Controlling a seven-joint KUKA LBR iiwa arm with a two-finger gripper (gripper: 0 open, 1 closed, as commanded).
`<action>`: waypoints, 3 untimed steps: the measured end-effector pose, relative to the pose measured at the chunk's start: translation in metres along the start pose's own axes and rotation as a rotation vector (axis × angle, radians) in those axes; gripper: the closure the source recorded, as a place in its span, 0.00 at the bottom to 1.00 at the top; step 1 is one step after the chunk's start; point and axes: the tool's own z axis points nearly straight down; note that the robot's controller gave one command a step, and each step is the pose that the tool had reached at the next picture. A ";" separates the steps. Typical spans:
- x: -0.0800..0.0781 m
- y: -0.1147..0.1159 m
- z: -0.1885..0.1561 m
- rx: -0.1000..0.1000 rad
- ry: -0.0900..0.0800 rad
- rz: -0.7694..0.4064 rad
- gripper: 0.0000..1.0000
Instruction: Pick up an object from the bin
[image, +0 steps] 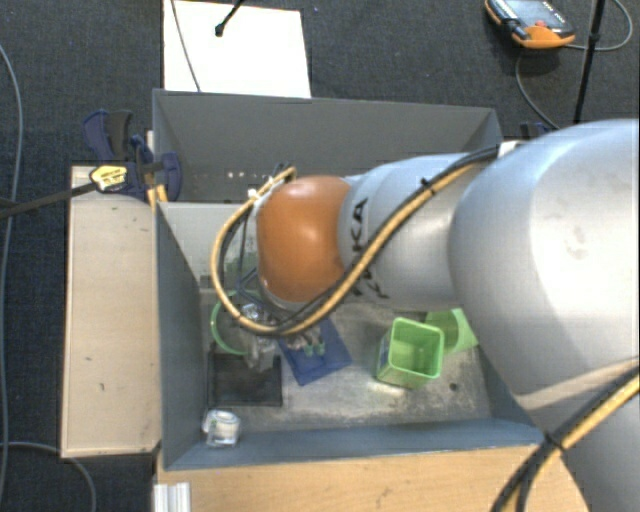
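Grey metal bin (180, 330), arm reaching in from 3 o'clock, its orange wrist cover (300, 240) above the floor's 9 o'clock side. Gripper (262, 348) sits low under the cover, over the top edge of a black flat slab (245, 385). Whether it is open, closed or holding anything: cannot tell. Green round thing (222, 330) at its 9 o'clock, blue flat piece (320, 360) at its 4 o'clock. Green square cup (410, 352) well apart toward 3 o'clock. Small clear thing (222, 427) in the 7 o'clock corner.

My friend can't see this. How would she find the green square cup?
Look in the grey metal bin, on its floor beside the big silver robot arm. The square green plastic cup sits right of the flat blue piece; it alone is an open, straight-walled box.
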 end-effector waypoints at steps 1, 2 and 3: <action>0.007 0.004 -0.029 0.000 0.010 -0.002 1.00; 0.014 0.019 -0.065 0.000 -0.005 -0.016 1.00; 0.017 0.028 -0.089 -0.001 0.006 -0.025 1.00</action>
